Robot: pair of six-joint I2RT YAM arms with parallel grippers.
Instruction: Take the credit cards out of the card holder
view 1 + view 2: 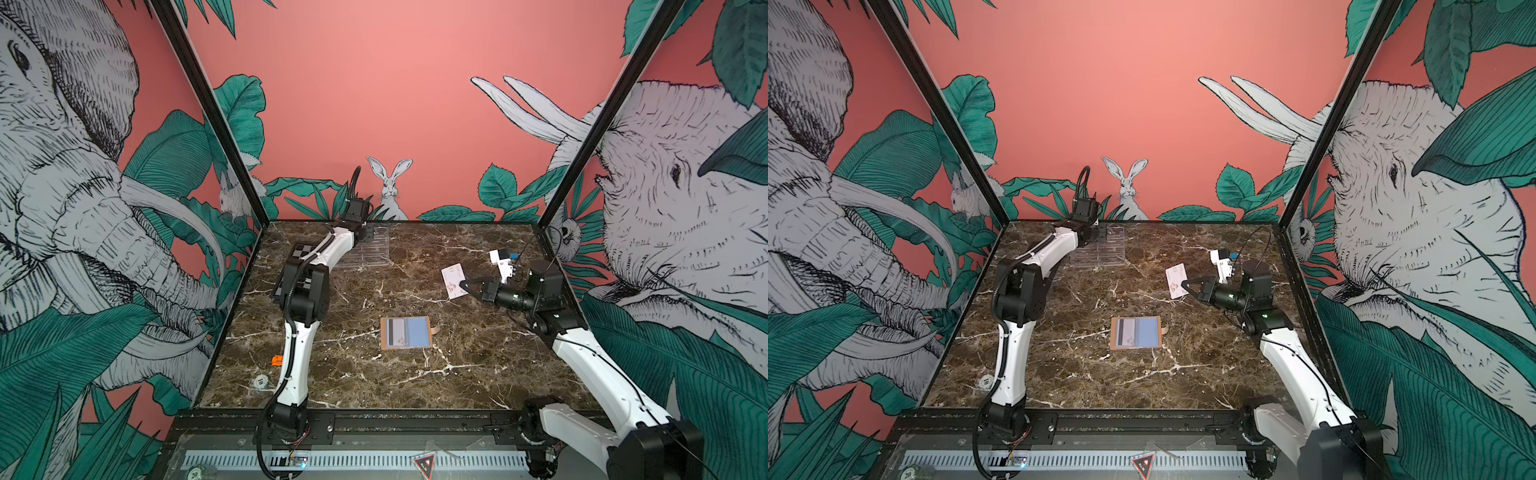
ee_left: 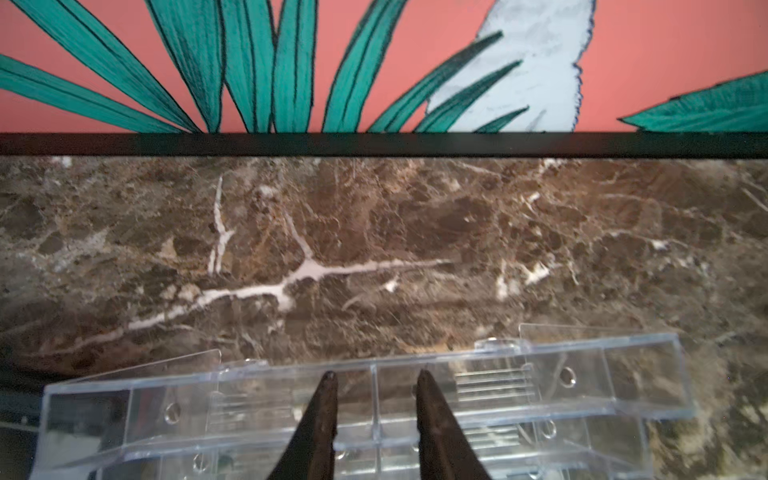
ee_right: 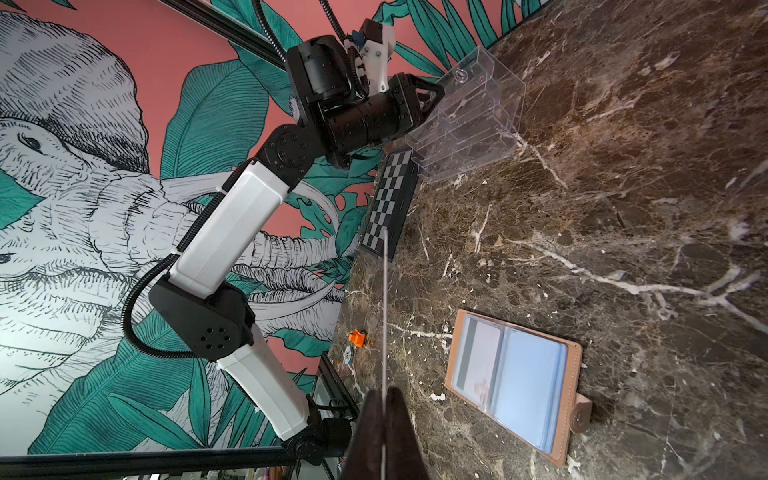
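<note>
Two cards [image 1: 417,331]: sleeved in open card holder [image 3: 570,395].
Right gripper [image 1: 462,286]: clamped on whitish card [image 1: 453,277].
Left gripper [image 2: 377,374]: clamped on acrylic rack [image 2: 582,374].

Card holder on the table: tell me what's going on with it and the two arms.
The right gripper is pinching a white card, held up off the table. The card holder lies open and flat mid-table, with a grey card and a blue card in its sleeves. The left gripper is at the back over the clear rack, its jaws closed on it.
</note>
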